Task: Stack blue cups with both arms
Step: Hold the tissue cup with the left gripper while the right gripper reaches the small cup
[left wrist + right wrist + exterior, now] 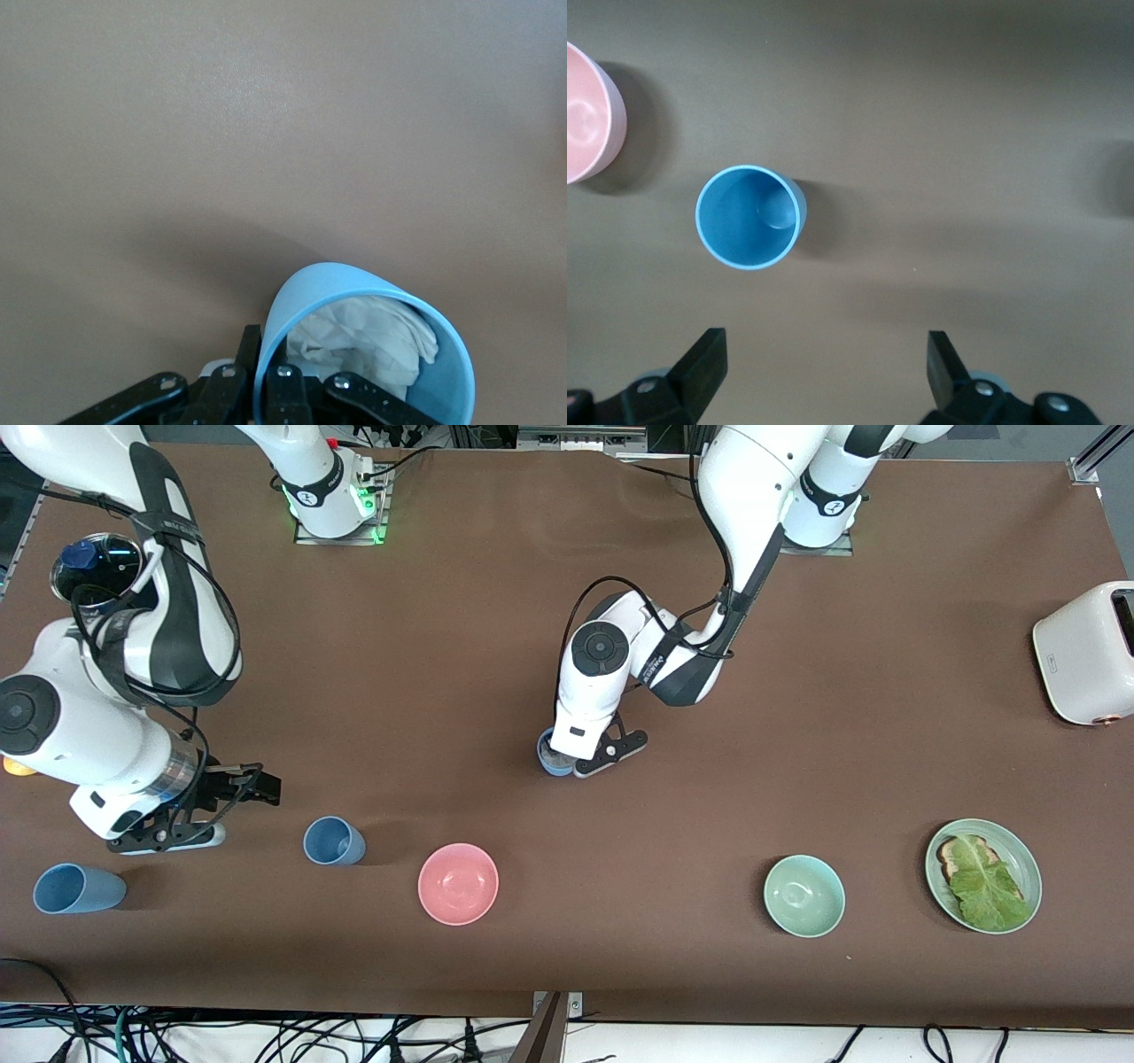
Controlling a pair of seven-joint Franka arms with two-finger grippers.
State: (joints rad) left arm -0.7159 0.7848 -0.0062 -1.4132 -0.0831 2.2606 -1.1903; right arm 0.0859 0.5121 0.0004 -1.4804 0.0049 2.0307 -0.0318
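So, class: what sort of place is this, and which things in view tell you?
Probably a robotics lab set up as a mock kitchen: two white arms bolted to a brown table, loose cables along its edge, and a toaster and bowls as props.

Brown matte table (886, 717) under even light; tangled black cables (266, 1036) along camera-side edge.

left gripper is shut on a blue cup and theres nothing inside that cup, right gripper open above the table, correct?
One slip: the blue cup in the left gripper is not empty. The left wrist view shows crumpled white paper inside it. The rest stands: the right gripper is open above the table.
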